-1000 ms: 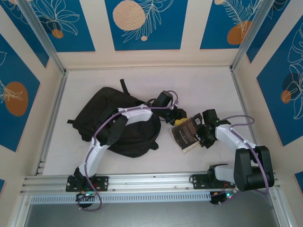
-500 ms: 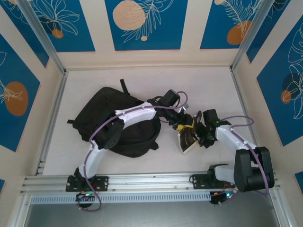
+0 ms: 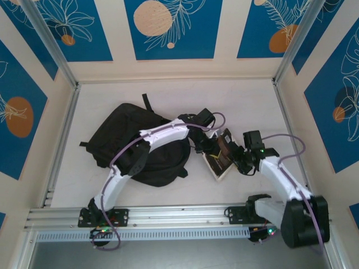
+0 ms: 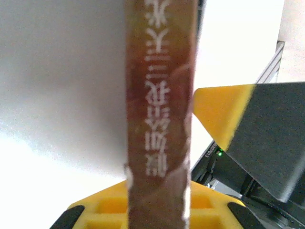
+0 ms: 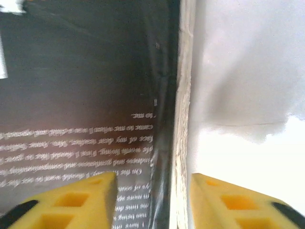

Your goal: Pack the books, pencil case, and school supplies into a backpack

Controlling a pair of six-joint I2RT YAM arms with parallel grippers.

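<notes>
We are pinching a book (image 3: 220,158) by its spine in the left claw (image 4: 157,212), on edge just right of the backpack (image 3: 126,140). The right claw (image 5: 152,200) is straddling its page edge, jaws apart, gripping nothing. The left arm is nearer the backpack.

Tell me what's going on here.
Both arms meet at a dark book, propped up at a tilt on the table just right of the black backpack. The right gripper has its jaws open either side of the book's page edge. The left gripper is clamped on its spine.
</notes>
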